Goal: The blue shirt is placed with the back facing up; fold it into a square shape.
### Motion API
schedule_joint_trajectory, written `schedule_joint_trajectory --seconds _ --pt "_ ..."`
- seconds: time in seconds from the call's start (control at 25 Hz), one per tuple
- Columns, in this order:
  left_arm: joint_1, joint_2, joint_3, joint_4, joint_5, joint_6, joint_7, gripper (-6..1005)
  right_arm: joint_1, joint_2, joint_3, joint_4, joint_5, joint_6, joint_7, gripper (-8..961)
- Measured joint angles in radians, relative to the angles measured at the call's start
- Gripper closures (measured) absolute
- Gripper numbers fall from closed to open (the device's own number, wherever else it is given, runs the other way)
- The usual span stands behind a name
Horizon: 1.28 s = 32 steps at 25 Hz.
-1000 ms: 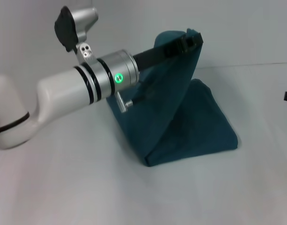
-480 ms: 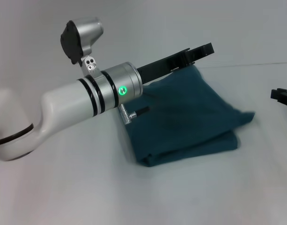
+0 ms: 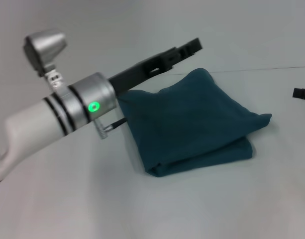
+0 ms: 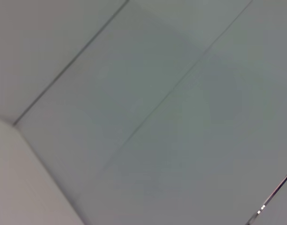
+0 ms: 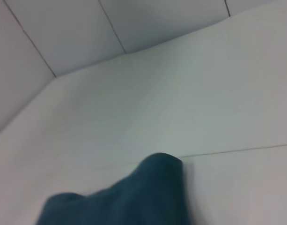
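The blue shirt (image 3: 192, 122) lies folded in a thick, roughly square bundle on the white table (image 3: 142, 209), with one corner sticking out to the right. It also shows in the right wrist view (image 5: 134, 199). My left gripper (image 3: 184, 50) hangs above the shirt's far left edge, open and empty, clear of the cloth. Only a black tip of my right gripper (image 3: 302, 93) shows at the right edge of the head view, away from the shirt. The left wrist view shows only pale wall panels.
My left forearm (image 3: 57, 114) reaches across the left half of the table. A pale wall (image 3: 142, 30) rises behind the table.
My left gripper held a shirt edge up high and let it drop. The shirt now lies in a thick bundle. The left arm has pulled back to the left.
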Motion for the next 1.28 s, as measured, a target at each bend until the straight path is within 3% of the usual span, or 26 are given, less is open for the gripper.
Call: schedule_joint_trajectory --seconds 0.04,0.28,0.48,0.84,1.28 --pt "0.015 0.001 -0.029 0.001 0.016 0.028 0.018 259 0.004 -0.006 0.003 0.000 -0.002 -0.012 0.031 694" --pt "0.083 0.016 -0.110 0.024 0.117 0.120 0.088 51 0.045 -0.053 -0.003 0.047 -0.061 -0.060 0.255 618" --pt "0.137 0.030 -0.148 0.062 0.238 0.159 0.146 36 0.091 -0.074 -0.003 0.131 -0.142 -0.054 0.338 478" --pt "0.176 0.041 -0.291 0.090 0.528 0.230 0.195 37 0.156 -0.063 -0.004 0.242 -0.179 0.042 0.362 486" --pt "0.188 0.040 -0.316 0.090 0.550 0.225 0.196 37 0.182 -0.032 -0.032 0.276 -0.181 0.154 0.363 488"
